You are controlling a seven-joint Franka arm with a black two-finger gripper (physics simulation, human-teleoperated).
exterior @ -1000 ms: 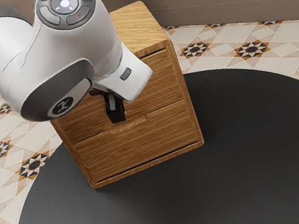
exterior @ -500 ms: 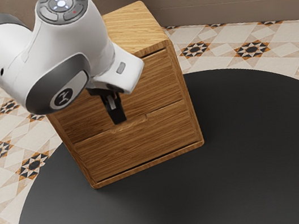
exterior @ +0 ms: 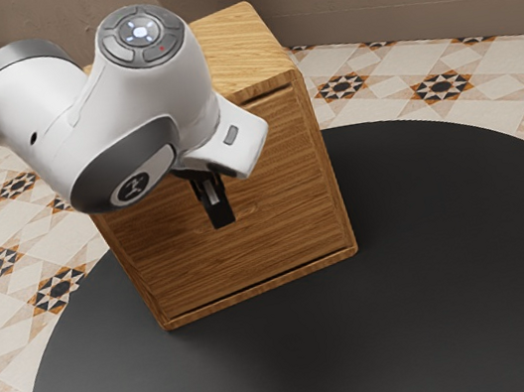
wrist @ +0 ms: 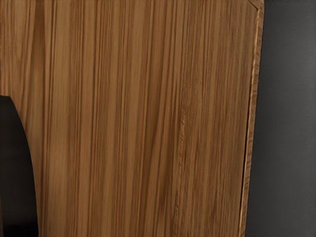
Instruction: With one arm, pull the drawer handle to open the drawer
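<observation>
Wooden drawer (exterior: 273,169) sits in its cabinet (exterior: 237,44) on the black table (exterior: 422,310). The claw (exterior: 216,209) hangs against the drawer front; whether it grips I cannot tell. No clear gap shows, so most of the pull seems left.

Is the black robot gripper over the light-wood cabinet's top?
No, the gripper hangs at the front face of the cabinet, below its top edge.
</observation>
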